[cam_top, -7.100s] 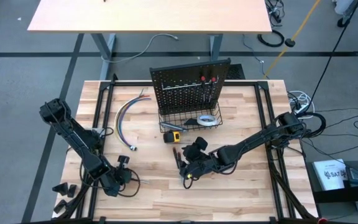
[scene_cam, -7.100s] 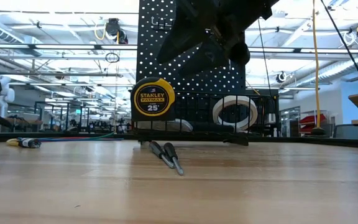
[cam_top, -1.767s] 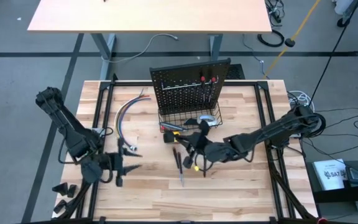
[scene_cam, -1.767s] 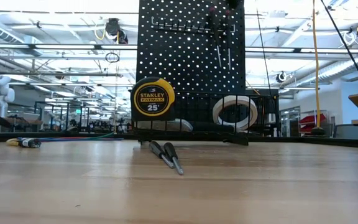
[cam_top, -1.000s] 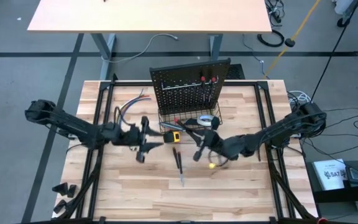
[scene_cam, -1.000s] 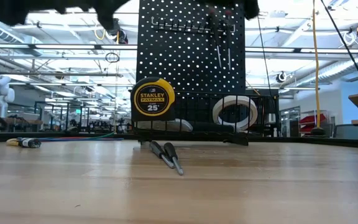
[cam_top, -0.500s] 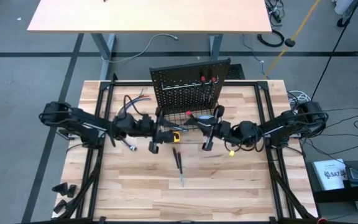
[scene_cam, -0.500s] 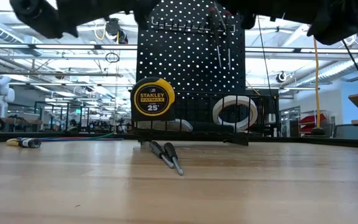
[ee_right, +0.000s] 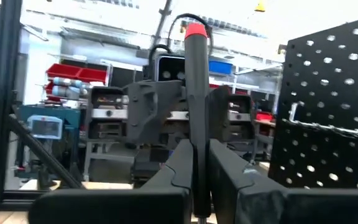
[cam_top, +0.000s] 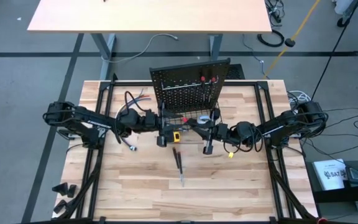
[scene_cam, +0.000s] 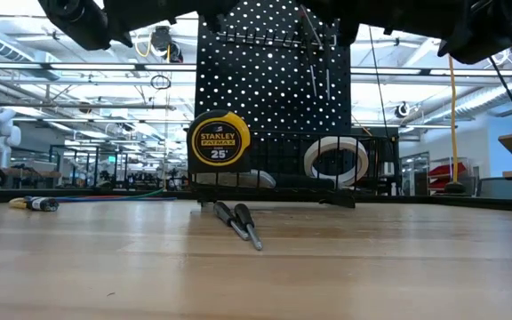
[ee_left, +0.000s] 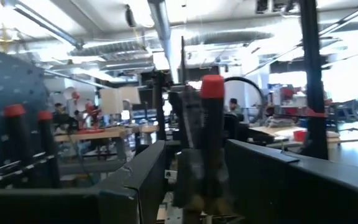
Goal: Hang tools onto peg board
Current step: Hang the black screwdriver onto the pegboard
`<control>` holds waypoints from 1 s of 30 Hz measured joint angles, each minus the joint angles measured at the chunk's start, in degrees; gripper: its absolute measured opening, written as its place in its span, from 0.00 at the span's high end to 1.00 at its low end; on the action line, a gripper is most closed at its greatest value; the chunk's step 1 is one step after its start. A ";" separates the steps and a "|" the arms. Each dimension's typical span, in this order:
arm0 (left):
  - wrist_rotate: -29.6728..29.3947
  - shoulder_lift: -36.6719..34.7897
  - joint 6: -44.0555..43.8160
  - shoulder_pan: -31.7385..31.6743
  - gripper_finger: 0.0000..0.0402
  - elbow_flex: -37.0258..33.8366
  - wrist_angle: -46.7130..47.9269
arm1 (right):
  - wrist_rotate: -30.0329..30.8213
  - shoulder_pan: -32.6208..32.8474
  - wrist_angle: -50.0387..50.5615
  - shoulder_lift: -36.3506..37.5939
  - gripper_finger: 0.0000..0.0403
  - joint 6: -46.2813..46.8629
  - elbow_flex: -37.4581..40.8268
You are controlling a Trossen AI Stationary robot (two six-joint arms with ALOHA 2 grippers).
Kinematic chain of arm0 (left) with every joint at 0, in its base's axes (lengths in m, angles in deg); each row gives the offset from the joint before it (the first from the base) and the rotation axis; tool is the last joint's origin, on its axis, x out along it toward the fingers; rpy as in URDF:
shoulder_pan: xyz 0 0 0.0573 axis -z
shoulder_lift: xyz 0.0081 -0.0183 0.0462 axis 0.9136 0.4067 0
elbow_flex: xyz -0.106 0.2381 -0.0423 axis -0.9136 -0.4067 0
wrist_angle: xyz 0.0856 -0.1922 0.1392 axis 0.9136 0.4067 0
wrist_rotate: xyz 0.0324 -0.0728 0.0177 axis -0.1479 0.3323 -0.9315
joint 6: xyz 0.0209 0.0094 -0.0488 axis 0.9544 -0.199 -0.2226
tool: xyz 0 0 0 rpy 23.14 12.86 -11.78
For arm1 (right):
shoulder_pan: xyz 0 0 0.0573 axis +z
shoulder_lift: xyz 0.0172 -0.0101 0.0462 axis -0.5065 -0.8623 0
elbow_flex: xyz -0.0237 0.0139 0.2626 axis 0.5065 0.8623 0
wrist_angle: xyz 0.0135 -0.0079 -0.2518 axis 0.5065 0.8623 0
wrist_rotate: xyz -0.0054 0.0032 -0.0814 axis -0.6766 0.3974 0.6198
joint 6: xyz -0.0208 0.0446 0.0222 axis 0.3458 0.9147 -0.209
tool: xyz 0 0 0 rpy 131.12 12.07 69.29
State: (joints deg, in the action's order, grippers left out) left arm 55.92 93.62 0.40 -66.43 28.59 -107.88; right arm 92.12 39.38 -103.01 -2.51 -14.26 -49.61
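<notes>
My right gripper [ee_right: 197,155] is shut on a slim screwdriver [ee_right: 195,87] with a dark handle and a red end. It faces my left gripper [ee_left: 194,162] just in front of the peg board's wire basket [cam_top: 188,118]. The left gripper is open, with a finger on either side of the same screwdriver [ee_left: 209,137]. Two more screwdrivers [cam_top: 179,167] lie flat on the table. Another two [cam_top: 208,79] hang on the black peg board [cam_top: 188,87]. The tape measure [scene_cam: 219,140] stands at the basket's foot, and the white tape roll [scene_cam: 336,160] sits in the basket. My right gripper pinches the screwdriver's dark handle [ee_right: 196,134] between its two fingers, low on the handle. The fingers come from the table's right, slanting a little upward, and lie across it. The screwdriver stands upright with its red end [ee_right: 194,30] on top, lifted clear of the table.
A bundle of coloured cables [cam_top: 129,102] lies left of the peg board, partly under my left arm. A black frame [cam_top: 104,124] runs along the table's sides. The near half of the table holds the two loose screwdrivers and some small black pieces at the left edge.
Both arms have swung in toward the table's middle and far edge and now meet in front of the basket. The left gripper has gone right and toward the far edge. The right gripper has tipped upward, carrying the screwdriver upright between the left fingers.
</notes>
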 joint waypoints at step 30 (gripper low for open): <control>0.64 0.00 0.41 0.02 0.85 1.40 1.51 | -4.43 -3.00 11.02 -0.07 0.96 3.42 -5.59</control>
State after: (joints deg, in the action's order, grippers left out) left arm 56.57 93.62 0.81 -66.41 29.99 -106.37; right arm 87.70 36.39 -91.99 -2.57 -10.84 -55.20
